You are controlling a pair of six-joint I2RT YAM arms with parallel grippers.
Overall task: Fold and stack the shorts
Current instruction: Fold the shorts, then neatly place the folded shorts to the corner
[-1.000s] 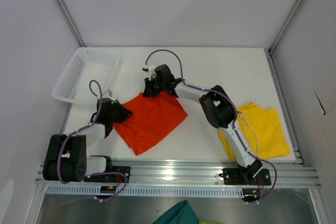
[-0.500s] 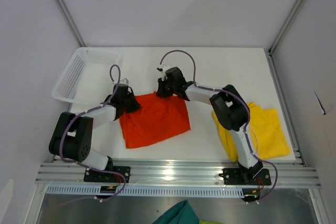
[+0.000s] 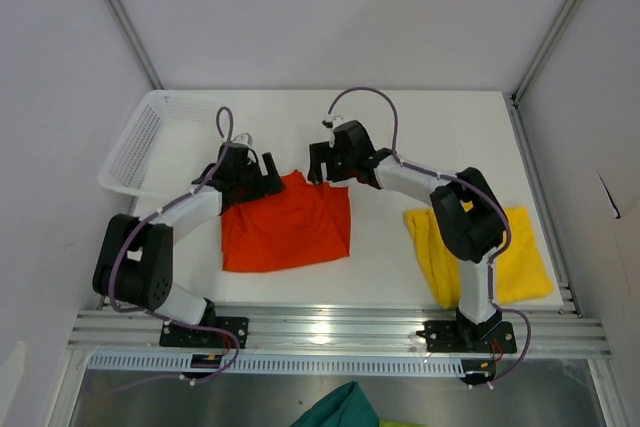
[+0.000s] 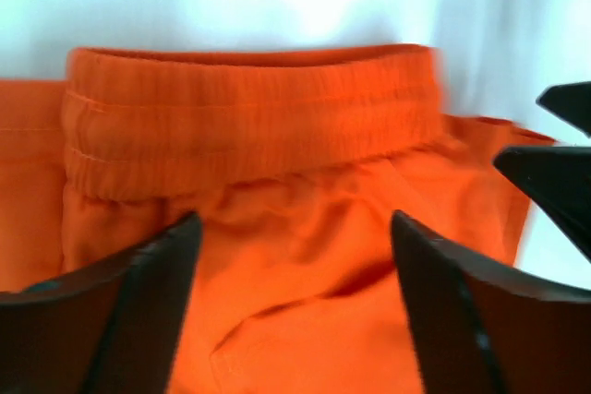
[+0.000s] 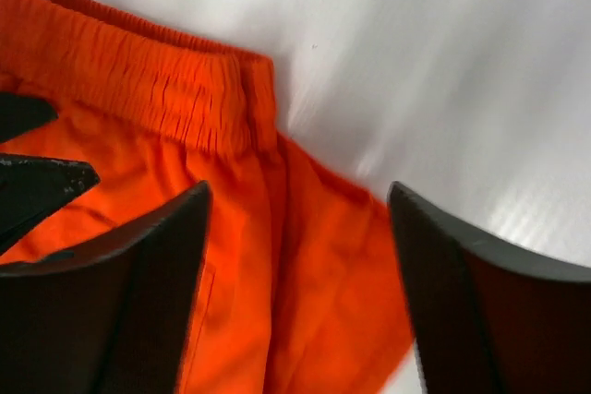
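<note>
The orange-red shorts [image 3: 285,229] are seen lying flat on the white table [image 3: 430,132], left of its middle, folded to a rough square with the elastic waistband [image 4: 249,108] along the far edge. The left gripper [image 3: 268,175] is placed over the far left corner of this waistband and the right gripper [image 3: 317,165] over the far right corner. In both wrist views the jaws are spread wide above the fabric, and nothing is pinched between the fingers [image 5: 120,311]. The tips of the two grippers are brought near each other, so that each is caught at the edge of the other's wrist view. The yellow shorts [image 3: 522,247] are laid well apart, at the near right of the table, partly hidden behind the right arm. A white basket [image 3: 140,142] is set at the far left corner.
</note>
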